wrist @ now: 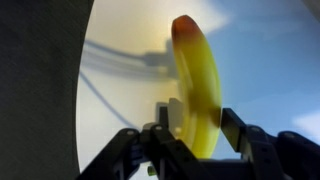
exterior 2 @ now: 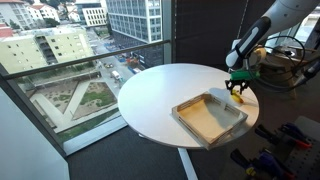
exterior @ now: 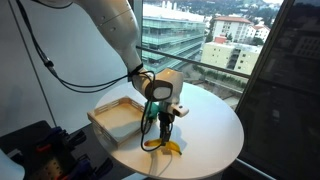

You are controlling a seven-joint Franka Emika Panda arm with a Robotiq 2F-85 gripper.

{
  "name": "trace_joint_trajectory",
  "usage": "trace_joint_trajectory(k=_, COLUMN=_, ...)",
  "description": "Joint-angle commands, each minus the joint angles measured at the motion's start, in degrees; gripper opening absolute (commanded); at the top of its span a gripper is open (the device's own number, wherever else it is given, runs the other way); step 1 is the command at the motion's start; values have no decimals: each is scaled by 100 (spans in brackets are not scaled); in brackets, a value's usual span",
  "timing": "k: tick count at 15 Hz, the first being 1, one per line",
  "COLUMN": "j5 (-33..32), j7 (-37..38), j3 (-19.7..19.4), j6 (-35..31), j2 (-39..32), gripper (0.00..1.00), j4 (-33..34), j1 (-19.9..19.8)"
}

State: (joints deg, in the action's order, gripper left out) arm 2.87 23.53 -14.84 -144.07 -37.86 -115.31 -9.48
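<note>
A yellow banana [wrist: 197,85] with a reddish tip fills the middle of the wrist view, running away from me over the white round table [wrist: 120,100]. My gripper [wrist: 195,125] has one dark finger to each side of it, with a gap showing. In both exterior views the gripper [exterior: 163,128] [exterior 2: 238,88] points straight down near the table's edge. The banana [exterior: 165,148] lies low on the tabletop under it, beside a shallow wooden tray [exterior: 105,118].
The wooden tray [exterior 2: 180,112] sits on the round table [exterior 2: 150,90] next to the gripper. Black cables hang by the arm. Large windows [exterior: 230,40] stand behind the table. Cluttered equipment [exterior: 35,145] sits past the table's edge.
</note>
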Motion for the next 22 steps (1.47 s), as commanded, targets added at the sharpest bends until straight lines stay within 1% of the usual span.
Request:
trace_joint_trajectory(k=1, j5=134, j7=-105, j3=-3, j6=12, j2=-36, gripper=87, j4=117, j1=-32)
trace_joint_trajectory(k=2, j5=134, j7=-107, j3=-2, j6=13, j2=-27, gripper=95, j4=114, j1=-31)
trace_joint_trajectory(k=3, j5=132, j7=-111, j3=-1, j6=19, j2=-18, gripper=100, j4=110, j1=-29)
trace_joint_trajectory(k=15, j5=64, j7=-147, j3=3, j6=177, j2=381, gripper=100, j4=-13, j1=91)
trace_joint_trajectory(k=22, j5=25, j7=-213, j3=31, j6=421, j2=739, gripper=100, j4=-118, j1=153)
